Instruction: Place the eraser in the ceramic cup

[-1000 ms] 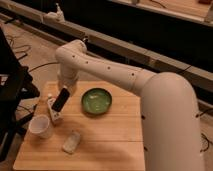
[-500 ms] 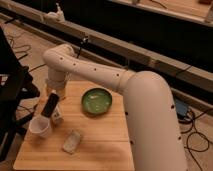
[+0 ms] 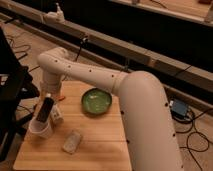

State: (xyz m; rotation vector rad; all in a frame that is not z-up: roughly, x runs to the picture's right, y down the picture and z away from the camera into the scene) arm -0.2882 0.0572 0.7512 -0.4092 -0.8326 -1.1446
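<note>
flat black eraser (image 3: 44,110) clamped in the gripper (image 3: 48,102), tilted over the white ceramic cup (image 3: 40,130)

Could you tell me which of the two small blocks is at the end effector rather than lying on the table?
The black eraser, at the end effector just above the ceramic cup; the pale block lies flat on the wooden table.

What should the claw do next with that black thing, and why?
Probably lower it a little and let go. The claw holds the black eraser tilted, its lower end right at the rim of the white ceramic cup, so a short drop should land it inside.
</note>
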